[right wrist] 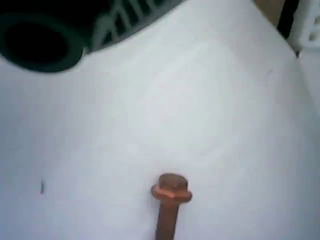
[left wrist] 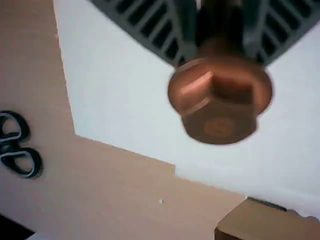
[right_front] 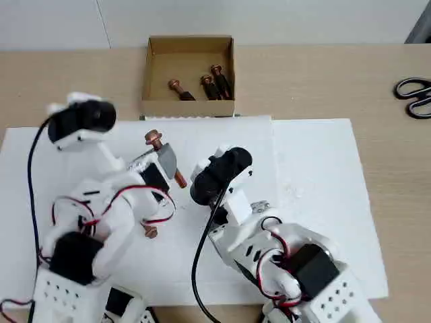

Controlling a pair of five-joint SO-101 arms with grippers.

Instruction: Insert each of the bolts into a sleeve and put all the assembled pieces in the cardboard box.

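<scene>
My left gripper (right_front: 161, 160) is shut on a copper bolt (right_front: 154, 139) over the white paper, just in front of the cardboard box (right_front: 153, 74). The hex head of this bolt (left wrist: 220, 100) points toward the box, and its shank tip reaches toward the other arm. My right gripper (right_front: 202, 183) sits close beside that tip, with a dark hollow sleeve (right wrist: 35, 45) held against its ribbed jaw. A second bolt (right_front: 150, 231) lies loose on the paper by the left arm. Three assembled pieces (right_front: 202, 87) lie in the box.
A white paper sheet (right_front: 316, 175) covers the wooden table. Black scissors (right_front: 414, 97) lie at the far right edge, off the paper, and these scissors (left wrist: 15, 145) also show on the wood. A corner of the box (left wrist: 265, 225) is nearby.
</scene>
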